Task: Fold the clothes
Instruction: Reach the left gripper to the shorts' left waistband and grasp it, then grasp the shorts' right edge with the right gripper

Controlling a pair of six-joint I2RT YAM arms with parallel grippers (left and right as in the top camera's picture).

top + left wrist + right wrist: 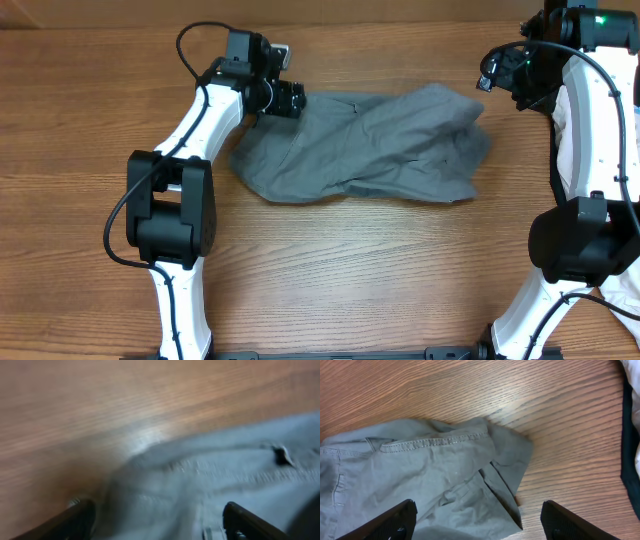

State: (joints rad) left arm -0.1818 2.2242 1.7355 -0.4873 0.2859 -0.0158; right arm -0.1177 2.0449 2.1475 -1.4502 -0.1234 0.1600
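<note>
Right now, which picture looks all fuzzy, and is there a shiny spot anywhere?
Left wrist view: blurred, gray shorts smeared, a pale glare patch on the table. Right wrist view: sharp, stitching shows. Overhead view: clear, evenly lit.

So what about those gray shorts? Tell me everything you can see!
The gray shorts look like soft cotton, crumpled and unfolded, lying on the wooden table. Stitched seams and a hem show. The open left gripper sits at their left end; I can't tell if it touches. The open right gripper hovers over the other end.
</note>
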